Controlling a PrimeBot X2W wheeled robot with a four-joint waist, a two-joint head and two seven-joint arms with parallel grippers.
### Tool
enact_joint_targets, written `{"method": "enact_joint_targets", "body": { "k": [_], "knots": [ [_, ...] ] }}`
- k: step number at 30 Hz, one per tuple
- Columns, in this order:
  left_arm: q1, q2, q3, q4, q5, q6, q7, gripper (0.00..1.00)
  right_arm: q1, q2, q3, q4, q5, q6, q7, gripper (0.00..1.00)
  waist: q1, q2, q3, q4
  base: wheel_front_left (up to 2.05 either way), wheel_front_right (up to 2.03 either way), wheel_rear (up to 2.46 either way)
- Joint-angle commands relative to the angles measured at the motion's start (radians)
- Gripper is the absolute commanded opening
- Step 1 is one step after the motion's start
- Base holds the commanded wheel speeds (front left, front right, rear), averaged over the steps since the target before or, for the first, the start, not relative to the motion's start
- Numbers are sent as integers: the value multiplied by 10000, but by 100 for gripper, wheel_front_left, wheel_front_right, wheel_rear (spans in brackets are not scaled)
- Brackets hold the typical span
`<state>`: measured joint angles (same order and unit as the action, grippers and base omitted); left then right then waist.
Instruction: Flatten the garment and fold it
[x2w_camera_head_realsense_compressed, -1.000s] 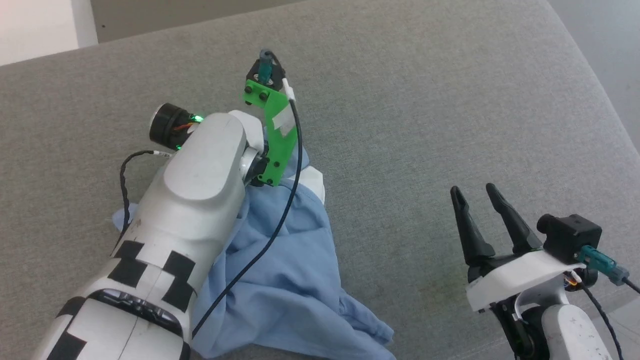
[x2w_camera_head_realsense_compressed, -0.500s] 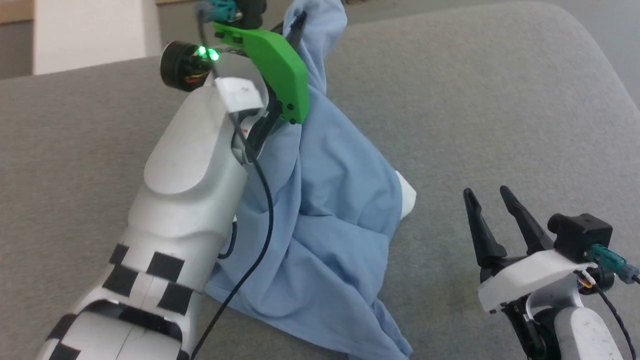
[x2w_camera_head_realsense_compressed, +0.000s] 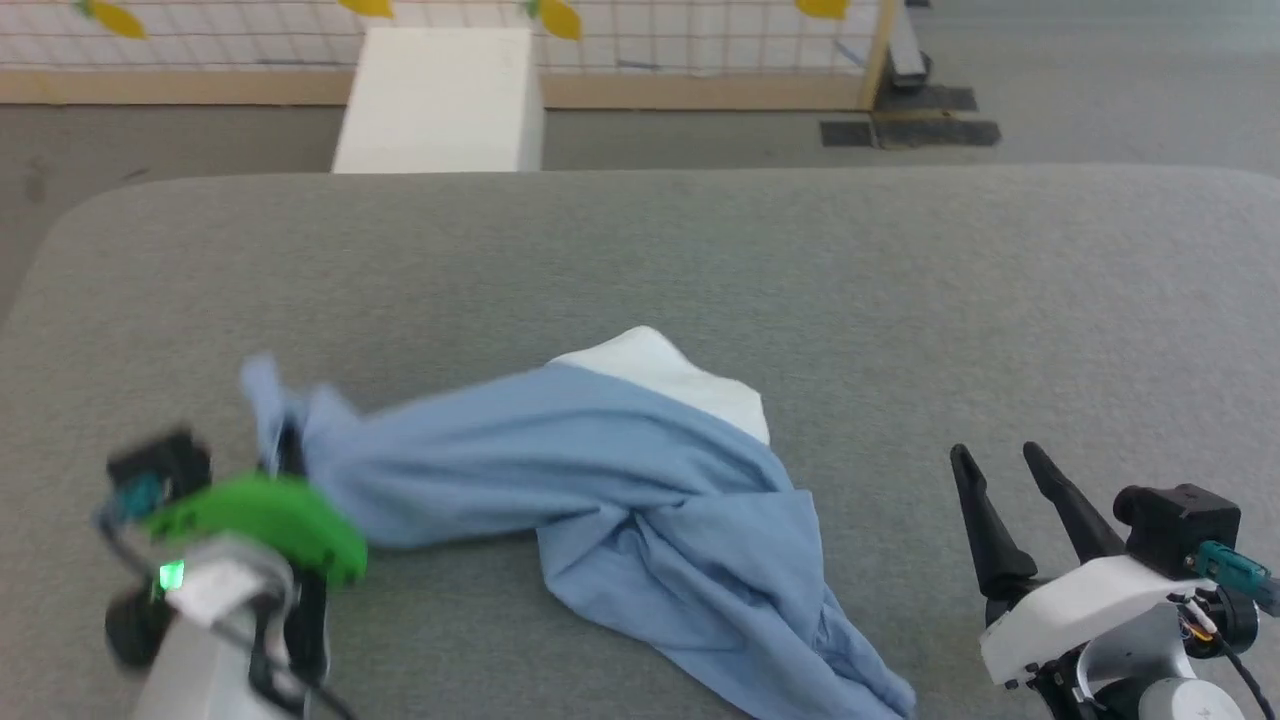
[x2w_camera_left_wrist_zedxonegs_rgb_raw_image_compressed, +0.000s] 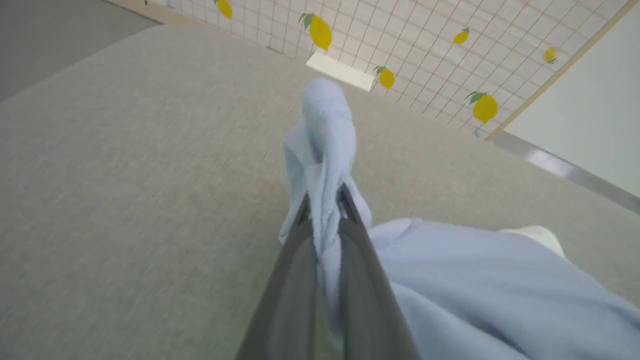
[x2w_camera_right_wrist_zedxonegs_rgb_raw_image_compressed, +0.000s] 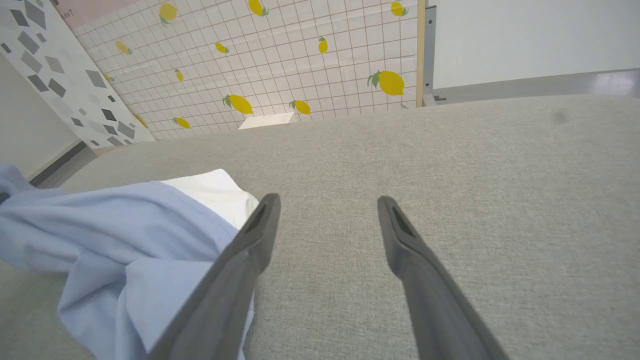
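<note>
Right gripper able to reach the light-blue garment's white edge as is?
Probably yes. The right gripper is open and empty; only bare grey padded surface lies between it and the white edge of the soft light-blue cloth garment. The left gripper, shut on another corner, is clear of that path.

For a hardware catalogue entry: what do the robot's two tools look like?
Each has two long dark tapering fingers. The left tool wears a green bracket and green light; the right tool a white mount, black camera block, teal plug.
</note>
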<state>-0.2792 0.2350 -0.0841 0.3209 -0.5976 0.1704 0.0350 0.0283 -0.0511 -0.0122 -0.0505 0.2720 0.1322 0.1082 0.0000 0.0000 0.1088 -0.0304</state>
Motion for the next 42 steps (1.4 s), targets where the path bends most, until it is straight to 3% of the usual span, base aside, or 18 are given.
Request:
{"method": "enact_joint_targets", "body": {
  "k": [1,3,4,5,6,9,17,28,29,30,31,38,42],
  "knots": [
    [718,46,205,-185,-167,193,-13,0,79,9,22,-101,-43,-15,59,100,0,0,-583,830,0,0,0],
    [1690,12,386,-345,-322,429,75,0,104,9,26,-167,-47,-15,135,100,0,0,-597,1004,0,0,0],
    [2114,-54,410,-372,-410,511,177,8,122,9,32,-188,-53,-15,180,100,0,0,-604,1106,0,0,0],
    [2386,-124,374,-385,-485,513,276,70,141,9,41,-196,-61,-15,227,100,0,0,-601,1193,0,0,0],
    [2634,-216,292,-429,-585,400,346,100,161,9,65,-197,-68,-15,286,100,0,0,-602,1291,0,0,0],
    [2999,-496,295,-565,-887,109,129,100,190,9,224,-170,-102,-15,480,100,0,0,-599,1477,0,0,0],
    [2928,-843,190,-1270,29,-251,-2521,100,92,-10,1220,417,-731,-15,1971,100,0,0,-405,1724,0,0,0],
    [2295,-1451,548,-1928,1186,-605,-2963,100,-809,-102,1968,1759,-1169,-15,5569,98,0,0,432,1897,0,0,0],
    [2263,-1513,629,-1925,1225,-671,-2964,100,-901,-186,2076,1779,-1079,-15,5741,47,0,0,491,1917,0,0,0],
    [2249,-1560,676,-1900,1245,-726,-2964,100,-974,-299,2222,1790,-1015,-15,5858,36,0,0,536,1936,0,0,0],
    [2232,-1609,730,-1865,1284,-787,-2965,100,-1045,-427,2361,1806,-890,-15,5965,0,0,0,563,1948,0,0,0],
    [2207,-1785,980,-1596,1436,-1088,-2966,100,-1307,-1113,2479,1572,-245,-15,6028,0,0,0,527,1985,0,0,0],
    [2217,-1822,1024,-1449,1458,-1209,-2966,100,-1421,-1304,1100,1112,-653,-15,5314,0,0,0,372,1988,0,0,0]
  ]
}}
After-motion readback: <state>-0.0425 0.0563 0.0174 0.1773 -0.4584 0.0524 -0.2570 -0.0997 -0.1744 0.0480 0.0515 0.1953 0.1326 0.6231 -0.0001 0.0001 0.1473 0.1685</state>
